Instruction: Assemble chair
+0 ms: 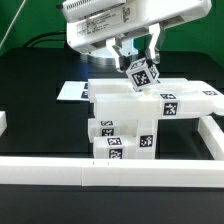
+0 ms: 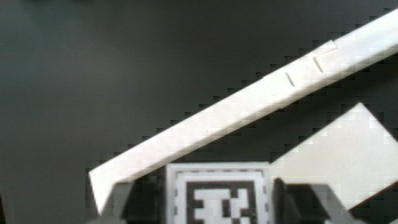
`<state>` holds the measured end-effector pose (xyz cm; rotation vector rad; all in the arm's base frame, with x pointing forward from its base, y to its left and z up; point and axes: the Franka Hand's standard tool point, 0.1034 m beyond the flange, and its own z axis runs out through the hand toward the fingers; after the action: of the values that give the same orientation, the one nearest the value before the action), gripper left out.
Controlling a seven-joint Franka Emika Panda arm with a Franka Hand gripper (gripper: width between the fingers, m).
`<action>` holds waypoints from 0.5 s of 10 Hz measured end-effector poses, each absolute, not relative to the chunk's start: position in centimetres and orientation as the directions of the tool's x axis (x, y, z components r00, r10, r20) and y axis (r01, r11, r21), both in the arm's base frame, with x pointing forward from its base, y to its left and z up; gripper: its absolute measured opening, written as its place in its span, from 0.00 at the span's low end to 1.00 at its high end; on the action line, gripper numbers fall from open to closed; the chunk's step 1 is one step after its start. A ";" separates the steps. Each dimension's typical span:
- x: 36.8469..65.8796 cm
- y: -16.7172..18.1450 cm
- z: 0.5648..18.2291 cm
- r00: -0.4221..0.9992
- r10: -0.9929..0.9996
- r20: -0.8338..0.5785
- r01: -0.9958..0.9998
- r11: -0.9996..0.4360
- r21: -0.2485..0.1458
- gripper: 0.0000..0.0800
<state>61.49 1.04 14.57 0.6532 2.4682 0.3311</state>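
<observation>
Farthest to the exterior view's left of the flat slab (image 1: pixel 120 100), a short end of white border rail (image 1: pixel 3 122) shows at the frame edge, well apart from it. Nearer in, still on the slab's left in that view, the marker board (image 1: pixel 70 92) lies flat on the black table (image 1: pixel 40 135); its near edge is close to the slab's corner, but contact cannot be judged.

The slab sits on top of a stack of chair parts. Beneath it are smaller tagged blocks (image 1: pixel 120 138), packed close together, their black-and-white squares facing the camera. Another tag is on the slab's front face.

Above the slab, toward its middle, the gripper (image 1: pixel 140 66) hangs under the arm's white housing. Its jaws are partly closed and clamp a small leg block (image 1: pixel 141 76), which is tilted so its tag faces the camera at an angle. The block's lower corner is just above the slab's top; whether they touch is unclear.

The wrist view shows the same grip: the gripper (image 2: pixel 221 196) has a dark finger (image 2: pixel 121 200) on each side of the tagged leg block (image 2: pixel 222 185). Beyond the block a long white rail (image 2: pixel 231 110) crosses the dark table diagonally.

To the slab's right in the exterior view, a side rail (image 1: pixel 213 132) runs apart from the stack. A long front rail (image 1: pixel 110 172) lies in front of the slab.
</observation>
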 end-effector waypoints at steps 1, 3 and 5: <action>61.5 1.1 14.7 -0.729 0.505 -0.462 0.360 0.857 0.368 0.35; 61.3 0.8 14.2 -0.734 0.500 -0.460 0.355 0.859 0.368 0.35; 61.3 0.8 14.1 -0.734 0.501 -0.458 0.357 0.859 0.368 0.35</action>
<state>61.26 0.78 14.06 0.6229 2.4722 0.3444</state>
